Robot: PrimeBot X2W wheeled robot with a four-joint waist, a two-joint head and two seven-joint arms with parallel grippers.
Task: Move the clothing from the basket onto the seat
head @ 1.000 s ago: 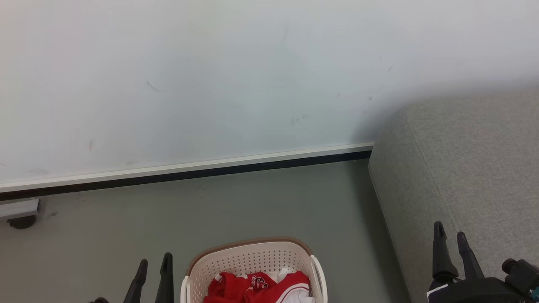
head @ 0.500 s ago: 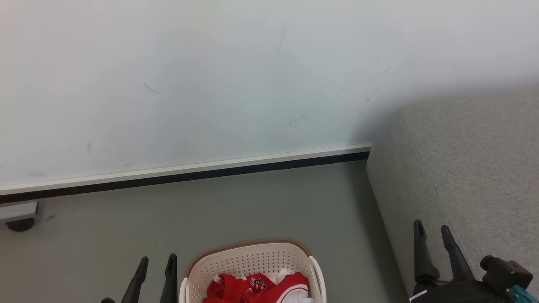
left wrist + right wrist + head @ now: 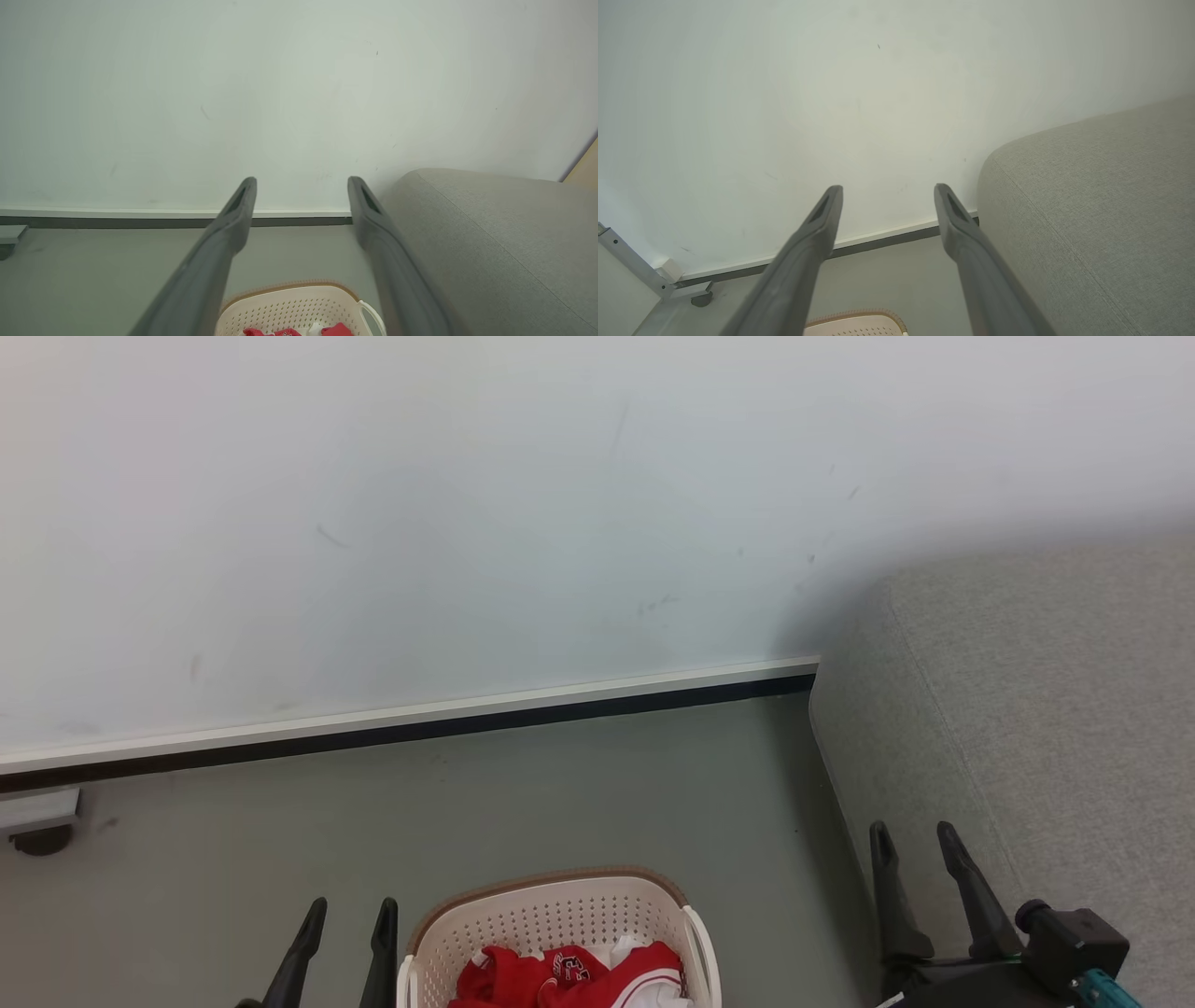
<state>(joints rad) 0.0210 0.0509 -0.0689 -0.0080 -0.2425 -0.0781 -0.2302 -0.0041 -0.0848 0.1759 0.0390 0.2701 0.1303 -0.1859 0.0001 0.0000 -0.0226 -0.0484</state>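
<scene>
The cream basket (image 3: 560, 905) with its brown rim stands on the floor at the bottom centre of the head view, and red-and-white clothing (image 3: 569, 978) lies bunched inside it. The grey seat (image 3: 1036, 709) fills the right side. My left gripper (image 3: 352, 913) is open just left of the basket, holding nothing. My right gripper (image 3: 913, 837) is open over the seat's front edge, right of the basket. In the left wrist view the basket (image 3: 299, 303) and clothing (image 3: 336, 330) show between my fingers (image 3: 233, 219), with the seat (image 3: 490, 242) at right. The right wrist view shows the basket rim (image 3: 859, 321) and seat (image 3: 1101, 196).
A pale wall with a white-and-black skirting strip (image 3: 420, 717) runs behind the grey floor (image 3: 467, 821). A metal frame foot on a caster (image 3: 37, 821) sits at the far left by the wall, and the same frame foot (image 3: 668, 284) shows in the right wrist view.
My right gripper has moved left, from over the seat toward its front edge. The head view has drifted slightly, so the basket sits a little lower in the picture. Both grippers stay open.
</scene>
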